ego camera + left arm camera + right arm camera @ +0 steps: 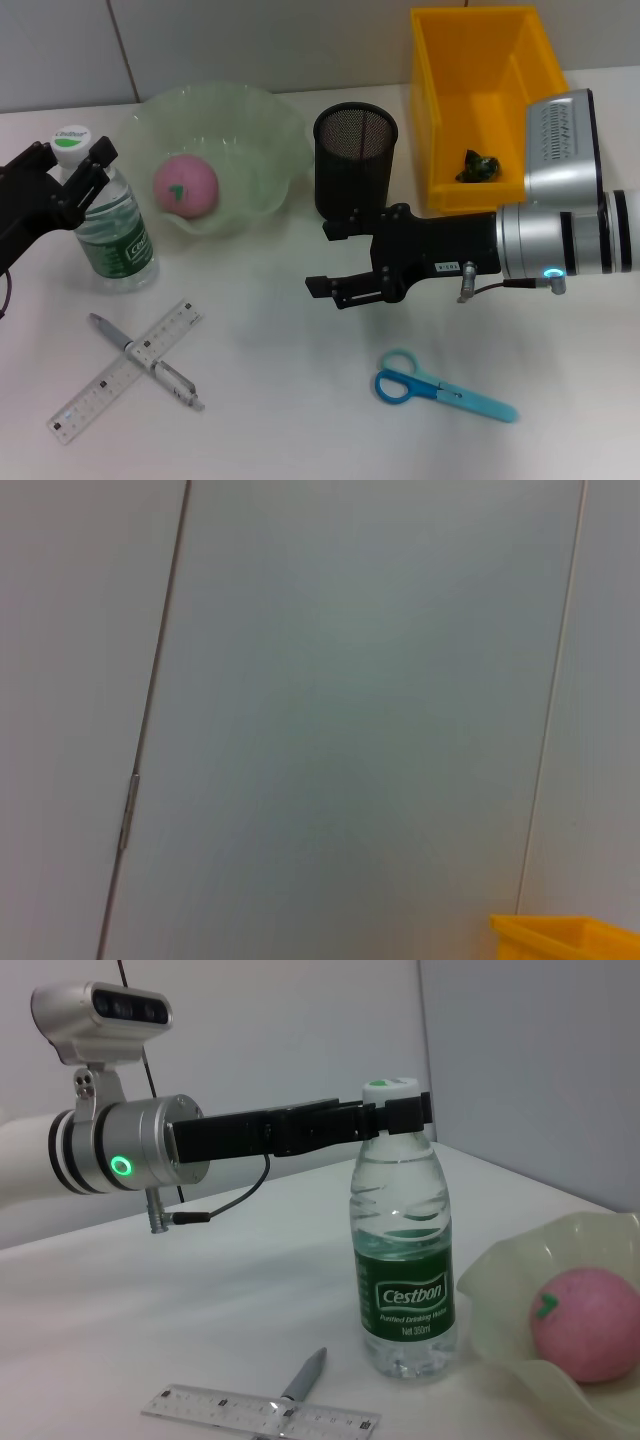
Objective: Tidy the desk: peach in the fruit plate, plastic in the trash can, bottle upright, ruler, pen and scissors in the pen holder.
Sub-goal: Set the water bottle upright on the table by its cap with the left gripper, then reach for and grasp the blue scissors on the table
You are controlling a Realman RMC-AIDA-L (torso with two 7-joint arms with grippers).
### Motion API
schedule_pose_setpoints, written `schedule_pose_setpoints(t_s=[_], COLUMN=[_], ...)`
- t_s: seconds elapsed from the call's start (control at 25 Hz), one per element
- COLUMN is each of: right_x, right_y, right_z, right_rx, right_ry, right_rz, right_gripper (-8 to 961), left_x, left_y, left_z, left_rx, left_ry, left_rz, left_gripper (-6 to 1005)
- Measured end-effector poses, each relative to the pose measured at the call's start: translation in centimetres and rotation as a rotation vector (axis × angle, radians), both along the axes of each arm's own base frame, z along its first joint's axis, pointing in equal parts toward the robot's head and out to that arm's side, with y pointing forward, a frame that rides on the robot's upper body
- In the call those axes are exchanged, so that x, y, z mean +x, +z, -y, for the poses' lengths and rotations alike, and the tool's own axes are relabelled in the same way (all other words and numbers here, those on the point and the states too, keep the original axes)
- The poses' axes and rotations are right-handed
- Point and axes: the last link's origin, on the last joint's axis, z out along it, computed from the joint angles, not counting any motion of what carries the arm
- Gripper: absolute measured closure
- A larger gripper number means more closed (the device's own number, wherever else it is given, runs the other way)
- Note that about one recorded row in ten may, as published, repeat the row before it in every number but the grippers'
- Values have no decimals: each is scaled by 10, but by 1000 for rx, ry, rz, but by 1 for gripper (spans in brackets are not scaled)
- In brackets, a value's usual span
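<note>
Head view, bottle: the bottle (pixel 112 222) stands up straight at 9 o'clock on the desk (pixel 280 400), so that job looks done.
Head view, left gripper: the left gripper (pixel 72 175) has a finger on each side of the white cap. I cannot tell if it squeezes or has let go.
Head view, peach: the pink peach (pixel 185 186) sits in the fruit plate (pixel 260 130) at 11 o'clock, where it belongs.
Head view, trash can: the yellow trash can (pixel 440 100) is at 1 o'clock with a dark scrap of plastic (pixel 480 165) inside.
Head view, right gripper: the right gripper (pixel 325 258) is in the middle, jaws apart and holding nothing, just in front of the black pen holder (pixel 355 160).
Head view, still to tidy: the ruler (pixel 125 371) and pen (pixel 145 361) lie crossed at 7 o'clock. The blue scissors (pixel 440 386) lie at 5 o'clock.
Left wrist view: only a wall and a corner of the trash can (pixel 565 938).
Right wrist view, writing: the bottle (pixel 405 1260) has a green label that says "Cestbon". The left gripper (pixel 395 1115) is at its cap.
</note>
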Motion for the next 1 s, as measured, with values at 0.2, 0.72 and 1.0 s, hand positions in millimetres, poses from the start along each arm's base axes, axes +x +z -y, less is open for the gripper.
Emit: schedule_pose_setpoints(t_s=[0.2, 0.72, 1.0], right_x=[0, -1, -1], right_y=[0, 0, 0], right_z=[0, 0, -1], right_rx=[0, 1, -1], right_ry=[0, 0, -3], right_rz=[0, 0, -1], right_gripper=[139, 142, 141], left_x=[0, 0, 0], left_y=[0, 0, 0], left_z=[0, 1, 2], left_rx=[1, -1, 0], left_ry=[-1, -4, -8], left_rz=[2, 2, 3], left_gripper=[400, 382, 365])
